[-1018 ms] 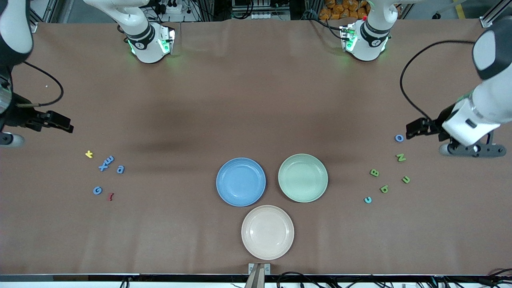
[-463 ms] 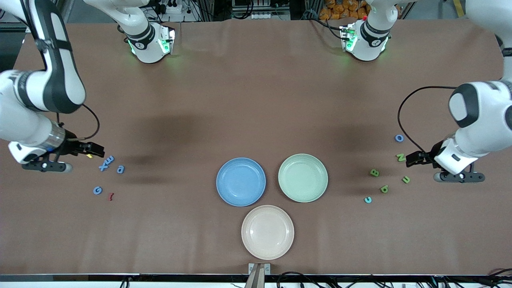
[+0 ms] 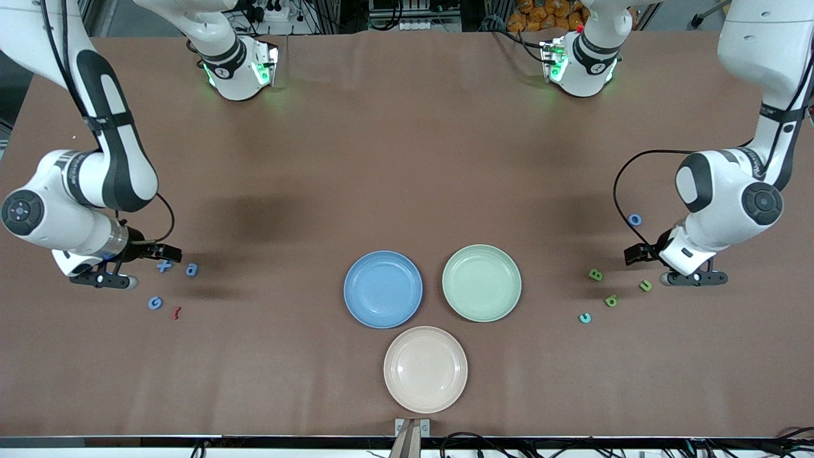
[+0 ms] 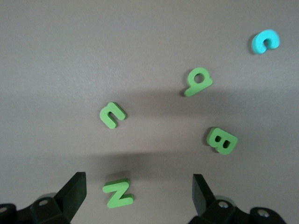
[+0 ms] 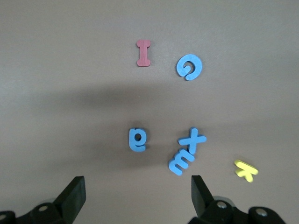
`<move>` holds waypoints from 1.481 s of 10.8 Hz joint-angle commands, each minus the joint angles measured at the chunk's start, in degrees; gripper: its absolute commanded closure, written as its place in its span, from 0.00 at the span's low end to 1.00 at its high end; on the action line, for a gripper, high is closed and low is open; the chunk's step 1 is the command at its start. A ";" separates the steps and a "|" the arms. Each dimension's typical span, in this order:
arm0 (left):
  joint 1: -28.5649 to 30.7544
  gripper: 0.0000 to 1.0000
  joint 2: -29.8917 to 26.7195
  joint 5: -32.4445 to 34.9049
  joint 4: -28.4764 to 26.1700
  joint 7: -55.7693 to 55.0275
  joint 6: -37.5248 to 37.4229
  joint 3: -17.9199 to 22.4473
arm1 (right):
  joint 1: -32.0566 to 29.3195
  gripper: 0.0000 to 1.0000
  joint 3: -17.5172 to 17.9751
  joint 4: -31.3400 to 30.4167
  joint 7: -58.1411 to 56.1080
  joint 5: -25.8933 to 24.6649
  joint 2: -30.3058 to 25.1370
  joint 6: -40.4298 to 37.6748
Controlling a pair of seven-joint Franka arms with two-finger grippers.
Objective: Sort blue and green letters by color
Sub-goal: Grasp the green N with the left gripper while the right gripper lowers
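Both arms have swung in over the letter groups since a second ago, operator. Your right tool [image 3: 170, 253] now hangs spread wide over the blue cluster at the right arm's end of the desk [image 3: 407, 159], its fingers [image 5: 74, 193] clear of everything; the m [image 5: 181, 161] lies under it, touching the X [image 5: 192, 140], with the blue a [image 5: 138, 140] just beside them, the blue G [image 5: 189, 67] and the red letter [image 5: 143, 52] nearer the front camera, and the yellow letter [image 5: 246, 170] apart from the rest. Your left tool [image 3: 636, 254] hangs equally spread over the green N [image 4: 117, 193] at the left arm's end, touching nothing. You see the green u [image 4: 112, 115], B [image 4: 222, 140] and a [image 4: 198, 82] close by, a teal c [image 4: 265, 41] nearest the front camera, and a blue O [image 3: 634, 219] farthest from it. All three plates, blue [image 3: 383, 289], green [image 3: 481, 283] and cream [image 3: 425, 369], sit mid-desk.
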 commanded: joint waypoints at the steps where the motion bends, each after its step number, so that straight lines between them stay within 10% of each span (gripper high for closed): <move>1: 0.68 0.00 1.56 0.98 -4.05 0.87 6.46 0.33 | -0.75 0.00 0.41 0.46 -0.10 3.99 3.76 3.95; 8: 1.38 0.00 2.36 0.89 -8.71 4.57 11.38 2.17 | -0.31 0.00 0.41 0.63 -0.27 5.68 10.88 11.09; 11: 1.39 0.70 2.27 0.89 -9.33 4.65 11.66 2.52 | 0.40 0.00 0.49 0.63 -0.27 5.77 11.33 11.09; 14: 1.12 0.93 2.36 0.98 -8.72 5.44 11.66 2.61 | 0.40 0.00 0.49 0.55 -0.36 5.77 11.59 11.09; 16: 0.51 1.00 2.27 0.98 -8.19 4.92 11.57 2.53 | 0.13 0.70 0.49 0.28 -1.67 5.77 11.59 11.26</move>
